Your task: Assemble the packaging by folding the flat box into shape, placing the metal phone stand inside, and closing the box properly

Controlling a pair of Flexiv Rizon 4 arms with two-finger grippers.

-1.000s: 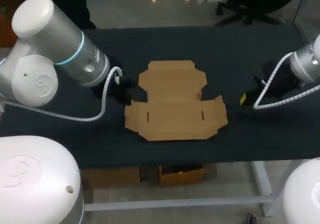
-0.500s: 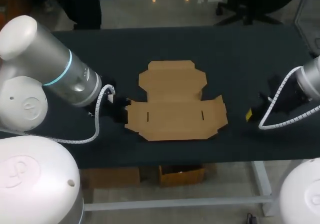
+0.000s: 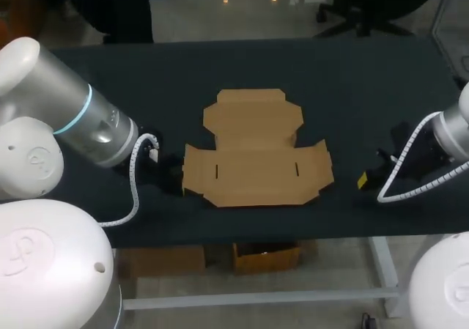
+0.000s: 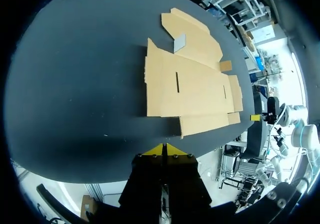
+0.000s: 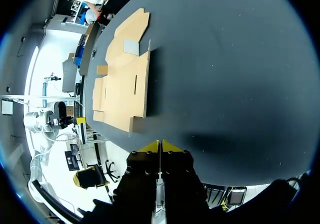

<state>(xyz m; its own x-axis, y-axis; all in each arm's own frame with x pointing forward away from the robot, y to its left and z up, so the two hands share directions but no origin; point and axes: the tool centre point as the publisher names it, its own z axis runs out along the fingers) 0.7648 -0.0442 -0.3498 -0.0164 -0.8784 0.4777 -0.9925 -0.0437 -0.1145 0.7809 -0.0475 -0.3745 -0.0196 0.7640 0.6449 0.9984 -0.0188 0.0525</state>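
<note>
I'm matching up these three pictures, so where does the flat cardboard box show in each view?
Head view: the box lies flat in the middle of the table.
Left wrist view: flat on the table, ahead of the left end effector.
Right wrist view: flat on the table, ahead of the right end effector.
Shared landmark: the short slits cut in the box's wide panel.

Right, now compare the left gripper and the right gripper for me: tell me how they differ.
The left gripper sits close beside the flat box's left edge; the right gripper stands well clear of its right edge. In the head view the right gripper's yellow tip shows plainly, while the left gripper's tips are lost in the dark under its arm. Both are shut, hold nothing, and point toward the flat box.
</note>
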